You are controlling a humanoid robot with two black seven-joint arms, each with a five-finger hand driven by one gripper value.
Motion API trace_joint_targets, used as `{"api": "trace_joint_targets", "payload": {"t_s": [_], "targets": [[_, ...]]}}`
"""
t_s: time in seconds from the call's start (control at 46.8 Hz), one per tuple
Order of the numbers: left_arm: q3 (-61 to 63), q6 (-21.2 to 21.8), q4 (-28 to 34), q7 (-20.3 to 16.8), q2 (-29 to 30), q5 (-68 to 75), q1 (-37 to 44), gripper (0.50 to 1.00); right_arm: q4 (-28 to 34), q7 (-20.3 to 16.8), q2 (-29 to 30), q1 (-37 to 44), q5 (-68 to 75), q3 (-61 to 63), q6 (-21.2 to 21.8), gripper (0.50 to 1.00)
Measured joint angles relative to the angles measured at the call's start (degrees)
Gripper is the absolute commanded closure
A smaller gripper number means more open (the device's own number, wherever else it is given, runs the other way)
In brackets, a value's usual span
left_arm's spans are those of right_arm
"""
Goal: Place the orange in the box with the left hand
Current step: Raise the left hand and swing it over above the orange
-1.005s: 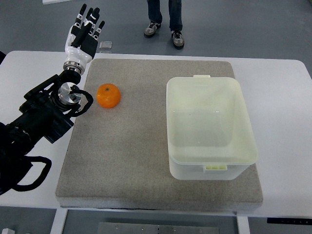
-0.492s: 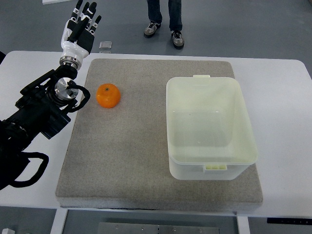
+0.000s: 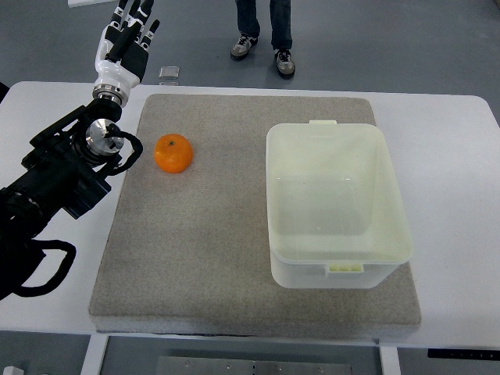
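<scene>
Orange (image 3: pixel 173 153) near mat's (image 3: pixel 234 258) left edge

Colour reference, no pattern on any item:

- Orange (image 3: pixel 173 152): uniform bright orange.
- Box (image 3: pixel 337 269): translucent, pale yellowish white.
- Mat (image 3: pixel 195 258): plain grey-beige, felt-like, no print.
- Counter (image 3: pixel 461 203): plain white.
- Left hand (image 3: pixel 125 48): white shell, black fingers and joints.
- Left arm (image 3: pixel 55 187): black, silver wrist ring, black cables.
- Floor (image 3: pixel 391 47): flat grey.
- Person's trousers (image 3: pixel 264 19): dark blue.
- Person's shoes (image 3: pixel 266 53): grey with black and white.
</scene>
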Motion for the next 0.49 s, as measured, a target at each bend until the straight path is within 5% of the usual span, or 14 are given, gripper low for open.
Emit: {"api": "trace_joint_targets", "payload": {"t_s": [0.278,0.492], "targets": [[0.4,-0.2,-5.6,-0.1,3.4,13.4,-0.2,0.510,0.0,0.0,0.0,0.0,0.0,0.0,0.0,0.568],[1.3,-0.5,-9.4,-0.1,10.1,37.7,-2.0,0.512,0.0,0.0,0.0,0.0,0.0,0.0,0.0,0.568]]}}
